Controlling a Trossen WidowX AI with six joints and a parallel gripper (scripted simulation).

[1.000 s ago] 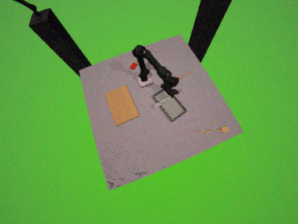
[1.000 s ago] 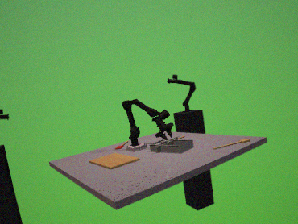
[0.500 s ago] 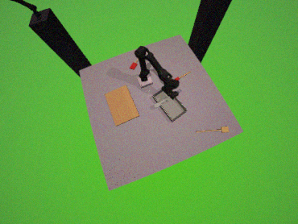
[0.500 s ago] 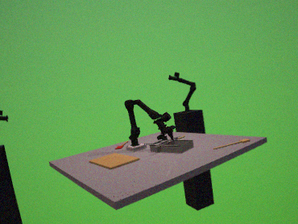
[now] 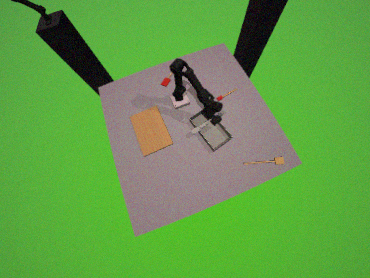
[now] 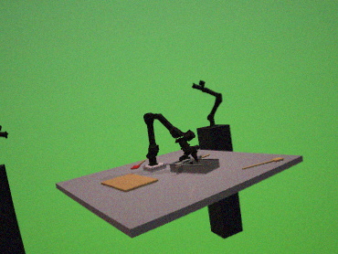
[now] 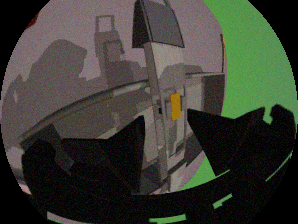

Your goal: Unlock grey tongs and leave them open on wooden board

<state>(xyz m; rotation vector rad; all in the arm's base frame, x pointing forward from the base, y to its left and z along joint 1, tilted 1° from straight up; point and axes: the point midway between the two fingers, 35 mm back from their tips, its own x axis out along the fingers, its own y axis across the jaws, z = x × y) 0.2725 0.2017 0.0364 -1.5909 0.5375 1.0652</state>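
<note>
The grey tongs lie across the roasting tin, one end sticking out past the rim. In the wrist view a dark grey end piece and a small orange part show on them. My gripper is low over the tin. Its fingers are open, one on each side of the tongs, with a gap visible at the tips. The lower part of the tongs is partly hidden by the fingers. The wooden board lies flat on the table, away from the tin.
A red-headed utensil lies near the arm's base. Another red-headed utensil lies behind the tin. A wooden utensil lies near a table corner. The tin's walls stand up around the fingers. Black pillars stand beyond the table.
</note>
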